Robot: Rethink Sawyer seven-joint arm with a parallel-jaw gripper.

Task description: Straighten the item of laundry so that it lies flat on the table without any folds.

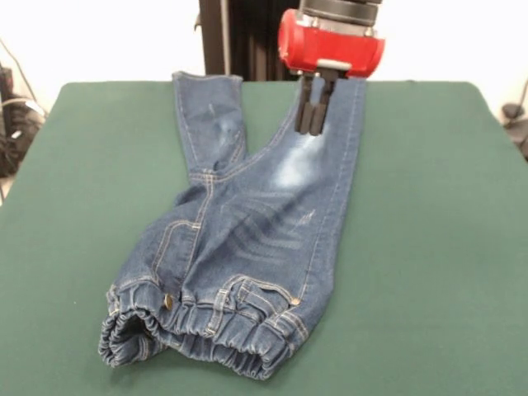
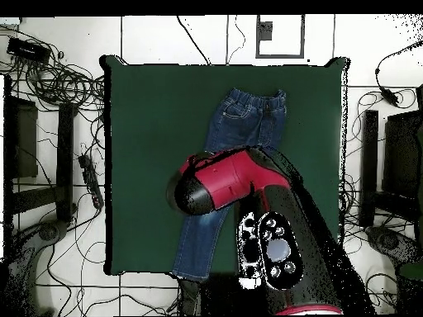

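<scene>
The small blue denim jeans (image 1: 247,239) lie on the dark green table (image 1: 429,247), gathered waistband (image 1: 206,330) nearest the camera and bunched, with the left hip creased. Both legs run toward the robot, spreading in a V. My gripper (image 1: 315,130) hangs under the red wrist (image 1: 330,41), shut, its tips in the air above the right leg; no cloth is pinched. In the overhead view the jeans (image 2: 248,124) lie mid-table (image 2: 140,165). One leg (image 2: 198,248) reaches the edge near the base, and the arm (image 2: 223,182) hides the gripper and the other leg.
The black pedestal (image 1: 239,37) stands behind the table's far edge. Cables lie on the floor to the left (image 1: 12,124) and all round the table in the overhead view (image 2: 58,82). Dark equipment stands at both sides (image 2: 396,165).
</scene>
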